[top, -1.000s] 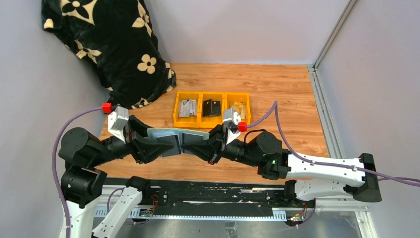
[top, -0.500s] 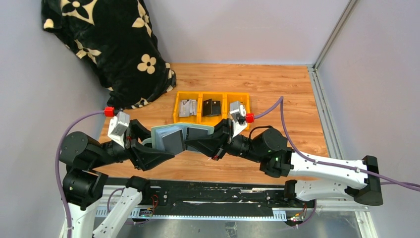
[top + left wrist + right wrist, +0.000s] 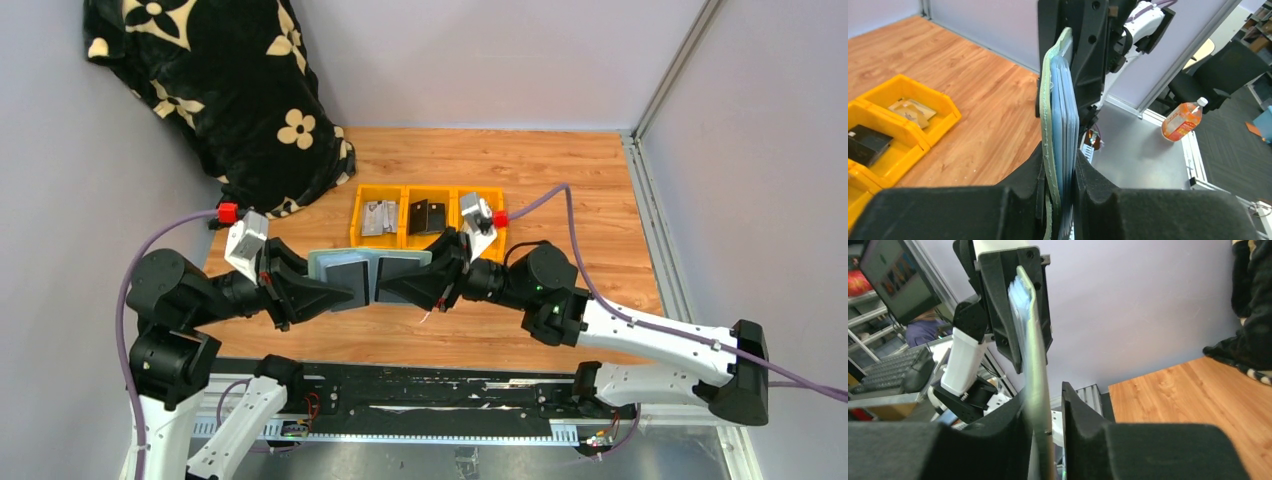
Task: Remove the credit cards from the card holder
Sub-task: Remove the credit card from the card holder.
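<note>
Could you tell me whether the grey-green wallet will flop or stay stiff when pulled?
The grey-green leather-like bifold card holder probably hinges freely at its fold; the left gripper pinches one half and the right gripper's fingers are open around the other. Each half is likely stiff, since bluish cards sit stacked inside. Seen edge-on it is thin, so probably light.
</note>
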Controlling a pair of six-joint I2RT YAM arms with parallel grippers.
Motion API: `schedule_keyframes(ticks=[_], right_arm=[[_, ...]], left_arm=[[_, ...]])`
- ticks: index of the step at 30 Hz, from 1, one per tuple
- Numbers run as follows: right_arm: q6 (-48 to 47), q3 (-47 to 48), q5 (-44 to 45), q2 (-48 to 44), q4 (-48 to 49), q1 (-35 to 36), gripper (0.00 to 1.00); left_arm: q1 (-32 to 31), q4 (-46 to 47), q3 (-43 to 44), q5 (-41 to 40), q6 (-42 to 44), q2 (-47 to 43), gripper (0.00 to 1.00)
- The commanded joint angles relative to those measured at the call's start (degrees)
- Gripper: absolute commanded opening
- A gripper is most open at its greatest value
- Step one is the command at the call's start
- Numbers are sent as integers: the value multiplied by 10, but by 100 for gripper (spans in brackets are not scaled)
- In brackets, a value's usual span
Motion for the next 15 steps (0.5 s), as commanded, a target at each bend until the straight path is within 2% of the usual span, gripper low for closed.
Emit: schedule_keyframes(ticks=[1, 3, 4, 8, 11, 13, 15], right_arm=[[85, 0, -129, -12, 5, -74, 41], [92, 5, -145, -23, -29, -105, 55], [82, 10, -135, -37, -62, -118, 59], [3, 25, -15, -120, -207, -138, 62], [-15, 32, 55, -154, -249, -138, 61], [0, 50, 35, -139, -263, -138, 60], [25, 75, -15, -101, -269, -138, 58]], left_arm=[[-1, -25, 20, 22, 14, 22, 6], [-1, -41, 25, 5, 26, 30, 4], [-1, -54, 29, -16, 45, 33, 2], [-1, -103, 42, -107, 91, 44, 0], [-1, -119, 32, -207, 100, 51, 0], [-1, -142, 30, -275, 106, 63, 0], [-1, -163, 33, -293, 112, 80, 0]])
